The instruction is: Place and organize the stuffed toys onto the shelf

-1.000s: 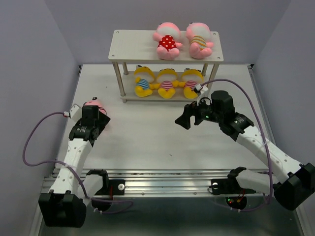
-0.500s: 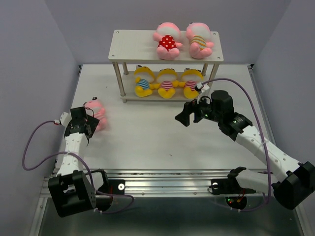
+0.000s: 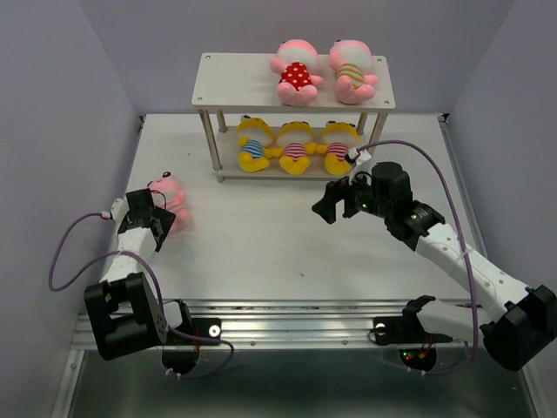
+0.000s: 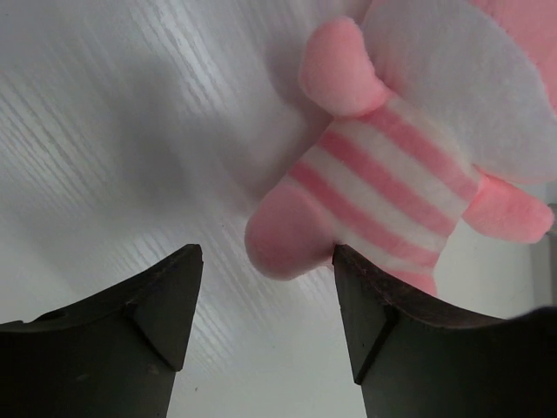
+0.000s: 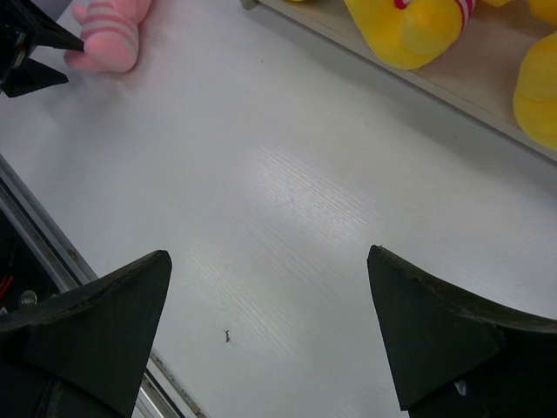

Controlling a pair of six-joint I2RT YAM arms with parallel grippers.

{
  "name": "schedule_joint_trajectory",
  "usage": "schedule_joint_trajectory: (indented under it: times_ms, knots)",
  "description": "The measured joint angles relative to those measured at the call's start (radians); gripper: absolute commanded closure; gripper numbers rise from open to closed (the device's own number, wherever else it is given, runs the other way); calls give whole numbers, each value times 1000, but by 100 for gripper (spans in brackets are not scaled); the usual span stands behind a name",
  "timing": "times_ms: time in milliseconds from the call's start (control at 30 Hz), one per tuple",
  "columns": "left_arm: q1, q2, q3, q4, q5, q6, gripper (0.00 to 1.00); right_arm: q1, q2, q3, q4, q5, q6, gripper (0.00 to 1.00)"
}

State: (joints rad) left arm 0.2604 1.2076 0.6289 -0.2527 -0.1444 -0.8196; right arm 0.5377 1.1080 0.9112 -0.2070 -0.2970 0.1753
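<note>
- The pink striped toy [image 3: 171, 197] lies on the worktop [image 3: 261, 252], at its left side and well apart from the shelf [image 3: 235, 87]. It has not shifted over the last second.
- A second ago the left arm reached out over this toy and hid most of it. Now the arm has folded back, and the left gripper [image 4: 265, 252] sits at the toy's near-left side.
- The left gripper's jaws are narrower than before but still apart. One of the toy's legs lies between them, touching one finger [image 4: 374, 313] and clear of the other.
- The right gripper [image 3: 327, 209] hovers spread wide and holds nothing, above the worktop in front of the shelf, almost where it was.
- On the shelf nothing has changed. Two pink toys [image 3: 296, 70] lie on the top board, and three yellow toys [image 3: 295, 150] sit in a row on the lower one.
</note>
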Motion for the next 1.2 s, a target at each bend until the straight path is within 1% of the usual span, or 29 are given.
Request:
schedule_joint_trajectory:
  times_ms: [100,133,267,367,500,700,767,867,900,933,1000,1033,1200]
  knots:
    - [3,2,0,29,2,2,31,0,0,-3,0,6,-1,0]
    - [4,2,0,42,2,4,36,0,1,-4,-2,8,-2,0]
    - [11,6,0,87,6,16,37,0,11,-5,-2,16,-3,0]
    - [12,23,0,114,14,23,40,0,17,-5,-5,28,-3,0]
    - [16,66,0,142,36,33,41,0,18,-5,-12,44,-3,0]
    - [17,79,-11,177,69,42,41,0,18,-5,-23,68,-3,0]
    - [17,80,-24,188,80,41,47,0,18,-5,-24,73,-3,0]
    - [17,82,-36,207,98,41,49,0,19,-5,-26,79,-3,0]
    - [17,84,-40,216,103,41,51,0,19,-5,-26,81,-3,0]
    - [17,87,-41,220,108,40,63,0,19,-5,-27,81,-3,0]
    - [17,98,-41,230,117,40,79,0,19,-5,-28,83,-3,0]
    - [17,105,-41,238,122,38,99,0,19,-5,-28,84,-3,0]
    - [17,125,-41,257,137,32,100,0,19,-5,-29,89,-3,0]
